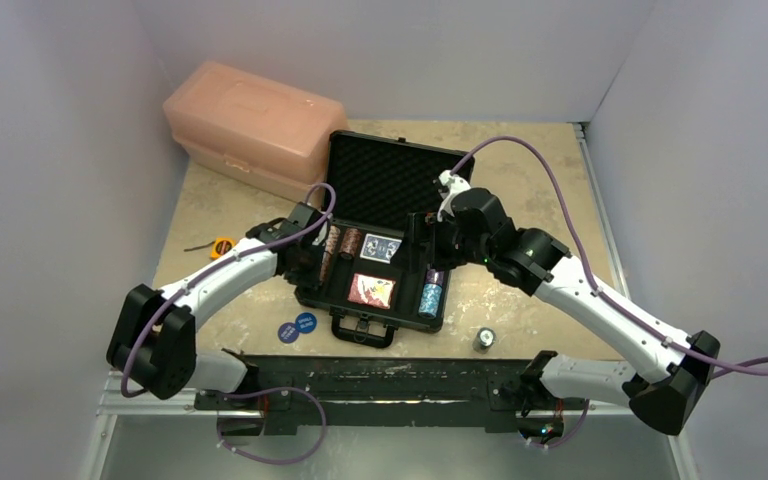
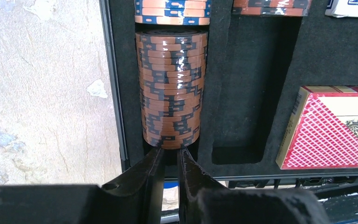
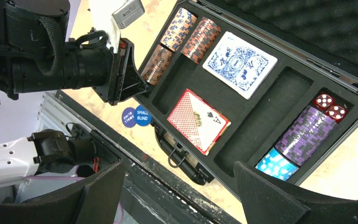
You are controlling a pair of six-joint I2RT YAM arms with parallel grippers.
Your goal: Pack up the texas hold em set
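Note:
The black briefcase (image 1: 385, 180) lies open in the middle of the table, lid back, handle (image 1: 363, 330) towards me. Its foam slots hold an orange-and-black chip stack (image 2: 171, 88), further chip stacks behind it, a blue deck (image 3: 240, 63), a red deck (image 3: 198, 120), purple chips (image 3: 307, 133), light blue chips (image 3: 275, 164) and two red dice (image 3: 330, 105). My left gripper (image 2: 170, 150) is shut, its tips against the near end of the orange-and-black stack. My right gripper (image 3: 179, 163) is open and empty above the case's right side. Two blue discs (image 1: 297, 326) lie on the table left of the handle.
A pink plastic box (image 1: 255, 125) stands at the back left, touching the case lid's corner. A yellow tape measure (image 1: 221, 246) lies left of the case. A small grey round object (image 1: 483, 339) sits on the table right of the handle. White walls enclose the table.

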